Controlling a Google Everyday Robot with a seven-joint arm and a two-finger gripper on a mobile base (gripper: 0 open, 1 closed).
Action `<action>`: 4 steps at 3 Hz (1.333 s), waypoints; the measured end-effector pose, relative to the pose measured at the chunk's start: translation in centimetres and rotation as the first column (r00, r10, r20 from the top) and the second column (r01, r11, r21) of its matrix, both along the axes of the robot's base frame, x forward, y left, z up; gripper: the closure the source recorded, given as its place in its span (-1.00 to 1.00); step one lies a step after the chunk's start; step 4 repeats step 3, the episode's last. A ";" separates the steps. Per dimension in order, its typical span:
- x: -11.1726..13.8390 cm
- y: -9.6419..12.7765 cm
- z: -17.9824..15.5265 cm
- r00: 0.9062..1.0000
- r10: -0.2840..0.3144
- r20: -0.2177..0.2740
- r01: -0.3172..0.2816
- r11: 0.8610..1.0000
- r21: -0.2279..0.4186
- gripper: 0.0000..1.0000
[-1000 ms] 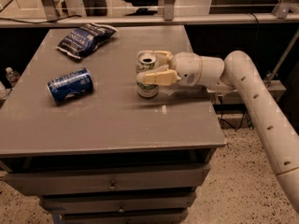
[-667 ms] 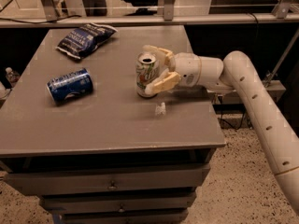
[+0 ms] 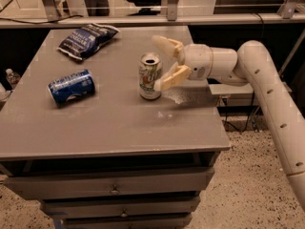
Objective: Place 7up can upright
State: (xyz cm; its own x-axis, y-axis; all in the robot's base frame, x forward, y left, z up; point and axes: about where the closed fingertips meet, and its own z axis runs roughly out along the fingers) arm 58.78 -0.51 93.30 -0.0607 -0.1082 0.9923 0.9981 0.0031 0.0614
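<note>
The 7up can (image 3: 149, 76) stands upright on the grey table (image 3: 109, 123), right of the middle, its open top facing up. It is silvery white with green print. My gripper (image 3: 163, 62) is just to the right of the can with its jaws spread wide. The near finger (image 3: 170, 78) lies close beside the can's right side, and the far finger (image 3: 167, 46) sits above and behind the can's top. The fingers do not clamp the can.
A blue can (image 3: 71, 86) lies on its side at the left of the table. A dark blue snack bag (image 3: 87, 38) lies at the back left. The table's right edge is under my arm. Drawers are below the front edge.
The gripper has opened slightly wider beside the 7up can, which still stands free on the table. The fingers have drawn back slightly to the right.
</note>
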 end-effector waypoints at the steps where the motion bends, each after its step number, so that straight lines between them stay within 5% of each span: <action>1: -1.8 -2.2 5.2 0.995 -0.030 0.094 0.035 0.998 -0.052 -1.00; 2: -5.1 -5.2 11.9 0.971 -0.109 0.215 0.135 0.984 -0.112 -1.00; 4: -5.8 -5.2 13.0 0.972 -0.117 0.204 0.144 0.982 -0.123 -1.00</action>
